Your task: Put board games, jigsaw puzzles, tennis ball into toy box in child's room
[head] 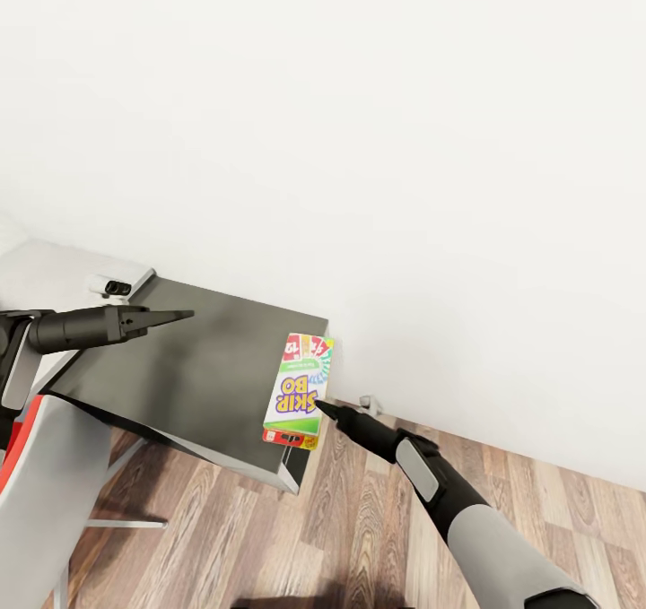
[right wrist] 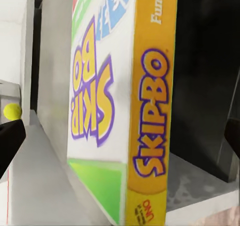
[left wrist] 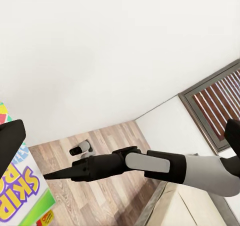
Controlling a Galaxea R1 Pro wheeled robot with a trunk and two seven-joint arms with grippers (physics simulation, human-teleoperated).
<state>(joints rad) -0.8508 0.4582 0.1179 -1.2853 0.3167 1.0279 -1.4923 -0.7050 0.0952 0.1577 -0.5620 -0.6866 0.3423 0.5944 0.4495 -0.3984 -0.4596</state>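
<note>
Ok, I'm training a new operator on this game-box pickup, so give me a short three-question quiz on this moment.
1. True or false: the Skip-Bo box lies on the wood floor.
2. Which gripper's tip is beside the box? A) left B) right
3. Fill in: the small ball seen past the box is ___ in colour.
Key: 1 false, it lies on the dark cabinet top; 2 B, the right gripper; 3 yellow.

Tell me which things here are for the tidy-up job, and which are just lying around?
For the job:
- white, red and yellow Skip-Bo board game box

Just lying about:
- small yellow-green tennis ball
- dark grey-topped cabinet
- small white gadget
- red and white chair
</note>
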